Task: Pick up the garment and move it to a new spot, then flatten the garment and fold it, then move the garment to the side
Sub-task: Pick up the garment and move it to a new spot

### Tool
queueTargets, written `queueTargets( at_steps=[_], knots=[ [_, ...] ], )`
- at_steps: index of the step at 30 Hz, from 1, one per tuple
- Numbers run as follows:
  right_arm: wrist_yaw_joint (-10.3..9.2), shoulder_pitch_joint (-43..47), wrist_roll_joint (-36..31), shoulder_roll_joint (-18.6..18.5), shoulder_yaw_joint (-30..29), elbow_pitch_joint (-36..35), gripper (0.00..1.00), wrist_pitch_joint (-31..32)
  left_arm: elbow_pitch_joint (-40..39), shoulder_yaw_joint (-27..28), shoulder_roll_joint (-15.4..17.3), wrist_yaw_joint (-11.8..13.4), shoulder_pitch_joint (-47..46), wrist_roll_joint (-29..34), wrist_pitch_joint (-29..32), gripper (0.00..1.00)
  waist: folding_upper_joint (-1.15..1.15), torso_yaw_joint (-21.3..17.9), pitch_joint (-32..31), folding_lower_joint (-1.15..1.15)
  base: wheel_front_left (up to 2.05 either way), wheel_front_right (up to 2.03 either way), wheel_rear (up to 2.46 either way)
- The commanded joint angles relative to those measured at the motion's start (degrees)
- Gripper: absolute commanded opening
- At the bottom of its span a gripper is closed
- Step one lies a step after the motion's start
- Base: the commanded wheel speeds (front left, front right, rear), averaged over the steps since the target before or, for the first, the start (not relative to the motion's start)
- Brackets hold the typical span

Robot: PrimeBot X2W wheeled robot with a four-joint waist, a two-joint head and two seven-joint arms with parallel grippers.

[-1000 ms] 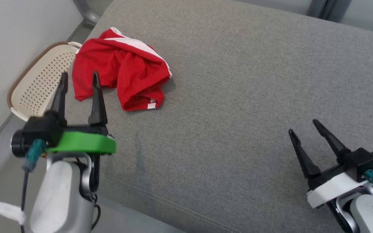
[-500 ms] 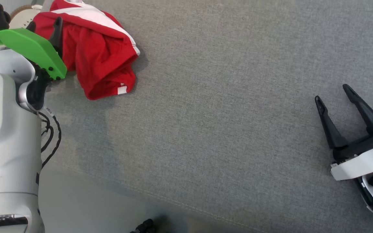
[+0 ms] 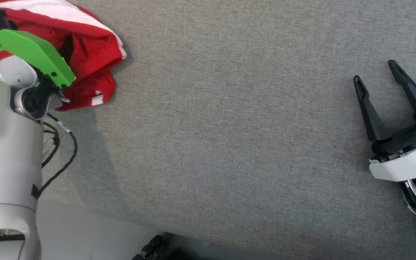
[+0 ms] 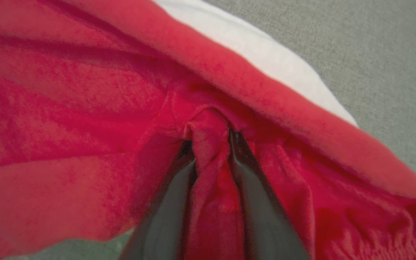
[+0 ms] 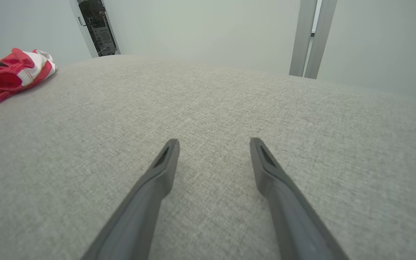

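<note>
The garment [image 3: 96,54] is a crumpled red piece with white stripes, lying at the far left of the grey cushion. My left gripper [image 4: 209,139] is pushed into it, and its two dark fingers [image 4: 172,202] pinch a raised fold of red cloth [image 4: 85,108]. In the head view the green wrist mount [image 3: 31,50] hides most of those fingers. My right gripper [image 3: 374,71] hovers open over bare cushion at the far right, with nothing between its fingers [image 5: 214,141]. From the right wrist view the garment [image 5: 9,77] lies far off at the left edge.
The grey fabric cushion [image 3: 229,126] stretches wide between the two arms. Its front edge runs along the bottom, with pale floor [image 3: 92,238] below it. Black cables [image 3: 58,151] hang from my left arm. A wall and a metal post [image 5: 309,36] stand behind the cushion.
The head camera has tilted and turned, shifting the whole picture. My left gripper has gone from open beside the garment to closed on a fold of it. The right gripper stays open.
</note>
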Motion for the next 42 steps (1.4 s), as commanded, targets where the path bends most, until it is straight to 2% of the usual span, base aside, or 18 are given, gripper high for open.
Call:
queueTargets(
  at_steps=[1,7,11,19,23,29,32,37,42],
  knots=[
    [-0.25,1.7,-0.4,-0.5,-0.5,4.0,1.0,1.0,-0.2,-1.3,1.5,-0.1,0.9,0.5,-2.0,0.0,0.0,-0.8,0.2,0.0,0.0,0.0,0.0],
    [-0.19,1.6,0.0,2.9,1.3,4.6,1.0,1.0,-5.1,-7.8,6.1,-0.2,1.4,1.1,-15.7,0.0,0.0,-2.5,-4.2,0.0,0.0,0.0,0.0],
    [-0.16,1.6,0.8,5.9,2.9,5.0,1.0,0.6,-8.7,-12.5,10.3,-0.2,2.1,1.5,-20.4,0.0,0.0,-4.8,-9.6,0.0,0.0,0.0,0.0],
    [-0.18,3.5,1.8,12.0,4.2,7.1,1.0,0.6,-19.0,-21.6,18.4,-0.2,4.2,1.3,-21.2,0.0,0.0,-12.6,-21.6,0.0,0.0,0.0,0.0],
    [-0.18,5.3,2.1,14.4,4.8,7.9,1.0,0.6,-24.7,-24.6,20.6,-0.2,5.5,0.4,-19.5,0.0,0.0,-17.7,-26.4,0.0,0.0,0.0,0.0],
    [-0.18,7.2,2.3,16.6,5.7,8.4,1.0,0.6,-32.5,-27.1,21.5,-0.2,8.2,-1.2,-17.1,0.0,0.0,-25.9,-30.8,0.0,0.0,0.0,0.0],
    [-0.18,7.3,2.4,17.3,5.6,8.2,1.0,0.6,-35.8,-28.2,20.7,0.1,9.1,-1.4,-16.0,0.0,0.0,-29.8,-31.3,0.0,0.0,0.0,0.0],
    [-0.18,6.3,2.4,17.8,5.5,7.6,1.0,0.6,-40.2,-30.8,18.8,0.6,9.7,-0.4,-14.2,0.0,0.0,-35.7,-29.7,0.0,0.0,0.0,0.0],
    [-0.18,5.3,2.3,18.5,4.5,6.6,1.0,0.6,-41.1,-34.4,16.6,0.5,8.8,1.9,-13.3,0.0,0.0,-39.2,-25.6,0.0,0.0,0.0,0.0]
  ],
)
